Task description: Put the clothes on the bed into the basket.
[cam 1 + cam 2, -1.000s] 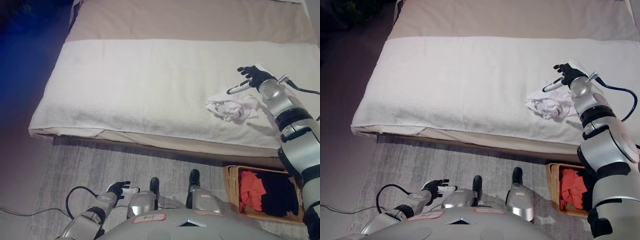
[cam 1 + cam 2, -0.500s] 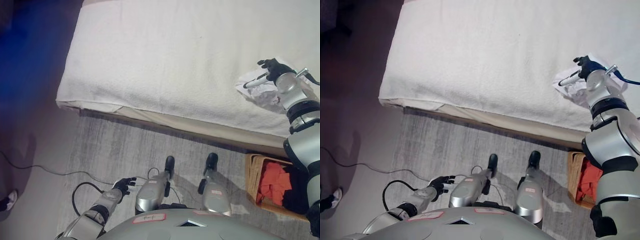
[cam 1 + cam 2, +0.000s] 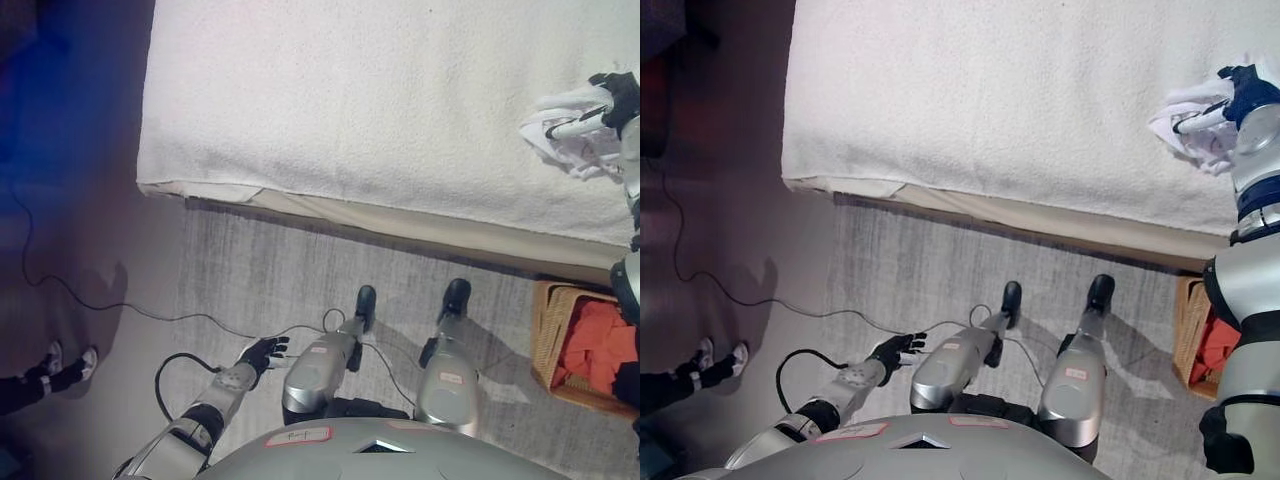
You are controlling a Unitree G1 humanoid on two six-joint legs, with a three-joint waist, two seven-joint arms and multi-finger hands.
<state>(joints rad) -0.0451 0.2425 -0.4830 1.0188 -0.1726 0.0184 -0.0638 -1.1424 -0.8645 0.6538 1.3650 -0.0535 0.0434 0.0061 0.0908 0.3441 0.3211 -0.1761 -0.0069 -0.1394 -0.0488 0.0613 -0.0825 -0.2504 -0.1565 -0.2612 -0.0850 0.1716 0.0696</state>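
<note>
A crumpled white and pink garment (image 3: 566,138) lies on the white-covered bed (image 3: 350,100), near its front edge at the far right. My right hand (image 3: 614,93) rests on the garment's far side. Its fingers are relaxed and one black-tipped white finger lies straight across the cloth. The wicker basket (image 3: 550,335) stands on the floor below the bed's right end. It holds red cloth (image 3: 595,340) and something dark at the view's edge. My left hand (image 3: 262,352) hangs low over the grey rug, open and empty.
A grey rug (image 3: 250,270) lies in front of the bed. A person's shoes (image 3: 55,365) show on the bare floor at the left edge. A thin cable (image 3: 110,303) runs across the floor there. The bed's front left corner (image 3: 160,180) juts out.
The camera has swung down and left, so the whole picture shifted. My right hand has come down from above the garment onto it. A person's shoes have come into view at the left.
</note>
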